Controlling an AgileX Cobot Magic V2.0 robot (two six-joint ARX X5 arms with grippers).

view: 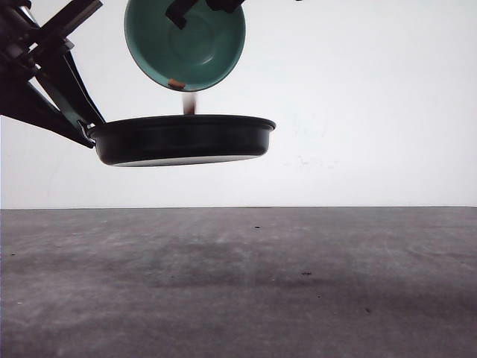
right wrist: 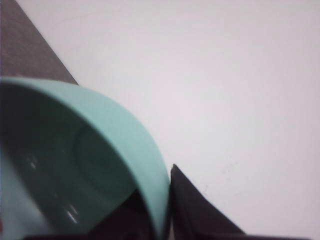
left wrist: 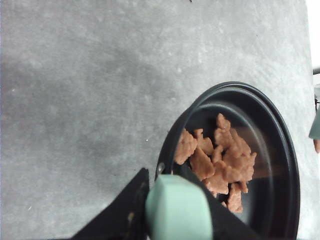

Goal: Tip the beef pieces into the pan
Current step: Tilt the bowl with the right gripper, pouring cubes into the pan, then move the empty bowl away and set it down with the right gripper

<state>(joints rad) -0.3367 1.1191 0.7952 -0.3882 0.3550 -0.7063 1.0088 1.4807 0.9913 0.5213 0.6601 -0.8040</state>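
Gray table [view: 238,283] sits below the lifted pan [view: 182,139], left fingers [left wrist: 127,210] shut on its handle, right fingers [right wrist: 200,215] pinching the bowl [view: 185,41] at twelve o'clock; keep it tipped until the last beef pieces [left wrist: 216,162] drop.

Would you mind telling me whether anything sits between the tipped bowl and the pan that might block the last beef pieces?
Nothing visible does. The teal bowl hangs tipped just above the pan, with open air between them. One piece clings at the bowl's lower rim, and most beef pieces already lie in the pan.

black pan [view: 182,138], teal bowl [view: 185,41] — orange-brown beef pieces [left wrist: 217,160]
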